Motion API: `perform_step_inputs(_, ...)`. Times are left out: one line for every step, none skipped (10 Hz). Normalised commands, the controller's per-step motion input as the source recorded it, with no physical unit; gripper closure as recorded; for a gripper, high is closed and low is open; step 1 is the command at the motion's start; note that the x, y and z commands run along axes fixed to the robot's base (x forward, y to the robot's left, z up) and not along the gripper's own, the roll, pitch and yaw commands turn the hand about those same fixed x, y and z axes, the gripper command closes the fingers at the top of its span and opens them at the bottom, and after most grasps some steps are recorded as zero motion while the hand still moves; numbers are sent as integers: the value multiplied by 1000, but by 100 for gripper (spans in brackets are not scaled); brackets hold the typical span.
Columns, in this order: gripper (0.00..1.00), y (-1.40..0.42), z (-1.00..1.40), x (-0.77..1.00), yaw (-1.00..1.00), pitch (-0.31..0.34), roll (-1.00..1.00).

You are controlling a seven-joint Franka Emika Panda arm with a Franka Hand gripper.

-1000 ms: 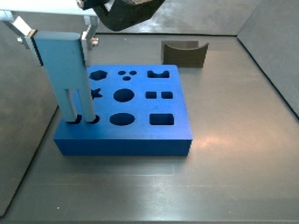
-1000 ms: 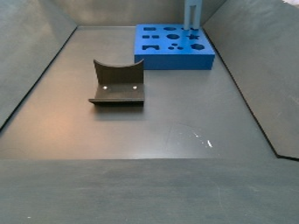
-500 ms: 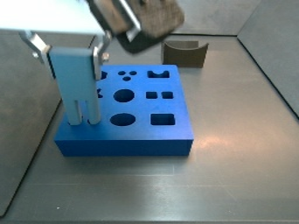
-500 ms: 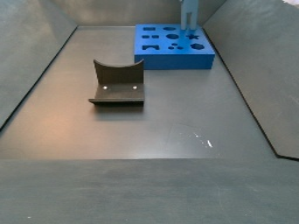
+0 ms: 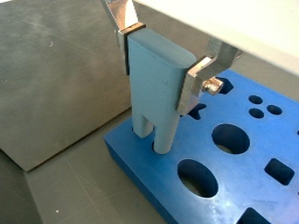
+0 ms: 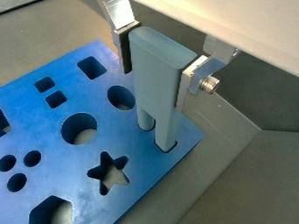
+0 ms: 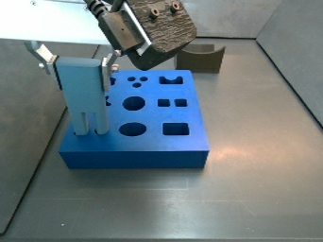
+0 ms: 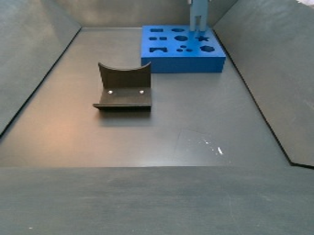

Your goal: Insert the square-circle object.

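My gripper (image 7: 78,61) is shut on the square-circle object (image 7: 82,90), a tall pale blue-grey piece with one square leg and one round leg. It stands upright at the near left corner of the blue board (image 7: 151,151), its legs down in the board's holes. Both wrist views show the silver fingers (image 5: 197,77) pressed on the piece's two sides (image 6: 158,83), with the gripper (image 5: 163,63) (image 6: 158,61) high on it. A side view shows the piece (image 8: 197,14) at the board's (image 8: 185,62) far right.
The dark fixture (image 7: 202,59) with a curved top stands on the grey floor behind the board, and it also shows in a side view (image 8: 123,90). The board (image 5: 233,175) (image 6: 87,98) has several other shaped holes. Grey walls enclose the floor. My dark studded wrist (image 7: 158,28) hangs over the board.
The gripper has come down and slightly right with the piece. Its legs now sit lower in the board's holes. The board and fixture have not moved.
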Motion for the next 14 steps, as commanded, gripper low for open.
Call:
perform_step_inputs(100,0,0,-20,0,-17,0)
perform_step_inputs(100,0,0,0,0,-10,0)
perform_step_inputs(100,0,-131,-23,-117,-176,14)
perform_step_inputs(100,0,-154,-103,-129,-323,10)
perform_step_inputs(100,0,-31,-34,-23,-229,0)
perform_step_inputs(100,-6,-94,-43,-29,-273,0)
perform_step_inputs(100,0,-169,-149,-9,-343,0)
perform_step_inputs(100,0,-197,-151,0,-313,26)
perform_step_inputs(100,-29,-266,-194,-17,-307,146)
perform_step_inputs(100,-49,-380,-226,-20,-291,241)
perform_step_inputs(100,-69,-383,-74,0,-119,323)
perform_step_inputs(100,-80,-386,0,0,-36,334)
perform_step_inputs(100,0,-80,0,0,-4,26)
perform_step_inputs(100,0,0,0,0,0,-14)
